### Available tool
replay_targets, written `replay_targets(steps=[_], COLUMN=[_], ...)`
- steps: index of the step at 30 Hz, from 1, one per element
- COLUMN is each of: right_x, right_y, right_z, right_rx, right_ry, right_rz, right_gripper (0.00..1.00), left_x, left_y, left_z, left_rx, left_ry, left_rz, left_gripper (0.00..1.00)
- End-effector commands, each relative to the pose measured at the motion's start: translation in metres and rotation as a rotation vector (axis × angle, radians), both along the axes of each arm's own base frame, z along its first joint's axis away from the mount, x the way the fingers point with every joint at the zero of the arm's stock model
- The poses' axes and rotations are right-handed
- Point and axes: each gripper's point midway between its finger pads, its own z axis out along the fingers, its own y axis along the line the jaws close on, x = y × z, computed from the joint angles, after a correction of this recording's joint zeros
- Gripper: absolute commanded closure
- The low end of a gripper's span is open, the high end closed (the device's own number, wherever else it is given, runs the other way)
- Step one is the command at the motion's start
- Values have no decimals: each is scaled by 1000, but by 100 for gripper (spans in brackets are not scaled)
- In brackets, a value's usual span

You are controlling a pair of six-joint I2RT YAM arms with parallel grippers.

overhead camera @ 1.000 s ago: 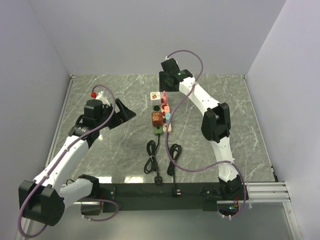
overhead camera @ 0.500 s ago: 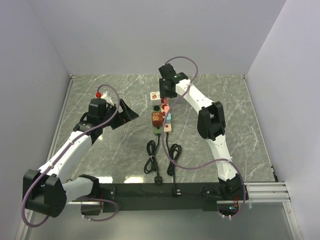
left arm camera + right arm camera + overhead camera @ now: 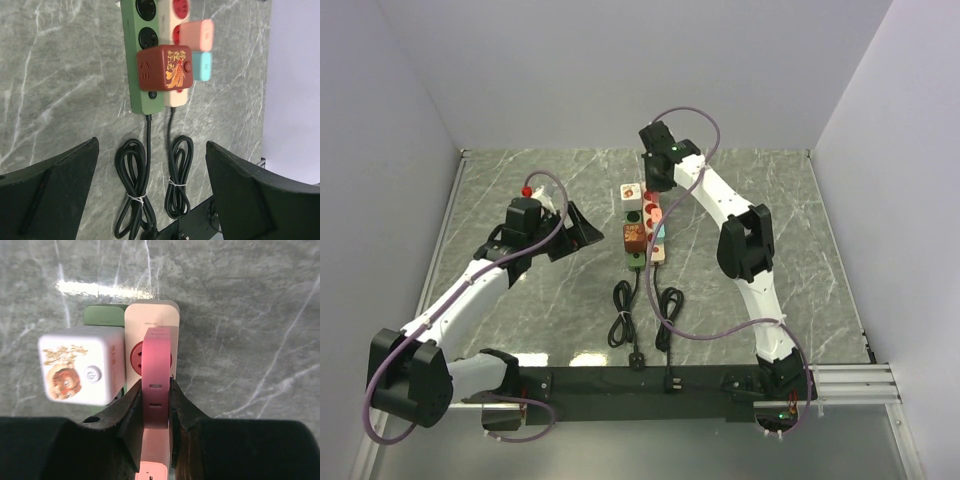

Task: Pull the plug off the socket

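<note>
Two power strips lie side by side mid-table, a green one and a cream one with red sockets. A pink plug sits in the cream strip's far-end socket, and my right gripper is shut on its sides from above. In the top view that gripper hangs over the strips' far end. My left gripper hovers left of the strips, open and empty, its fingers framing the strips' near end.
A white cube adapter sits on the green strip beside the gripped plug. A red cube, another pink plug and a teal plug sit nearer. Two coiled black cables lie toward the arm bases.
My right gripper has come down over the strips' far end and closed on the pink plug. My left arm has swung right, closer to the strips, still open.
</note>
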Motion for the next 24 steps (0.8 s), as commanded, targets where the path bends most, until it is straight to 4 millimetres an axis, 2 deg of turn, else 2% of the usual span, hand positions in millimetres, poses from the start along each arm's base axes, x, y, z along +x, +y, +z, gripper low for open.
replay_targets(steps=[1, 4, 8, 9, 10, 11, 12, 13, 14, 15, 16, 17, 19, 20, 21, 23, 24], right_x=[11, 8, 7, 6, 7, 7, 4, 3, -2, -4, -7, -14, -26, -31, -37, -46, -48], right_y=[-3, -2, -10, -12, -15, -16, -20, -23, -25, -25, -25, -29, -28, -34, -33, -36, -40], right_z=[96, 108, 93, 84, 82, 81, 80, 84, 79, 94, 95, 87, 98, 92, 99, 92, 97], right_rx=[70, 84, 58, 46, 43, 50, 48, 59, 58, 85, 113, 118, 173, 169, 190, 192, 202], right_ry=[-176, -199, -171, -148, -141, -135, -120, -120, -101, -131, -118, -89, -67, -42, -39, -9, -16], right_rz=[-21, -11, -29, -35, -45, -58, -73, -79, -82, -80, -66, -70, -36, -29, -13, 3, -2], right_gripper=[100, 100, 100, 100, 100, 100, 100, 100, 100, 100, 100, 100, 100, 100, 100, 100, 100], left_x=[10, 12, 19, 22, 24, 31, 34, 37, 44, 45, 47, 52, 53, 56, 55, 56, 55], left_y=[-8, -11, -22, -27, -30, -35, -43, -48, -54, -64, -69, -77, -90, -96, -104, -113, -120], left_z=[15, 13, 14, 9, 8, 18, 10, 13, 26, 25, 28, 40, 37, 44, 39, 41, 33], left_rx=[-12, -15, -3, 11, 21, 19, 32, 43, 43, 52, 53, 39, 49, 43, 49, 47, 54], left_ry=[-60, -57, -77, -69, -70, -91, -68, -75, -104, -102, -117, -147, -150, -166, -159, -168, -153], left_rz=[-8, -12, -34, -42, -54, -62, -83, -106, -115, -137, -151, -169, -206, -217, -237, -257, -275], left_gripper=[7, 7, 7, 7, 7, 8, 10, 10, 10, 10, 10, 9, 9, 9, 9, 8, 9])
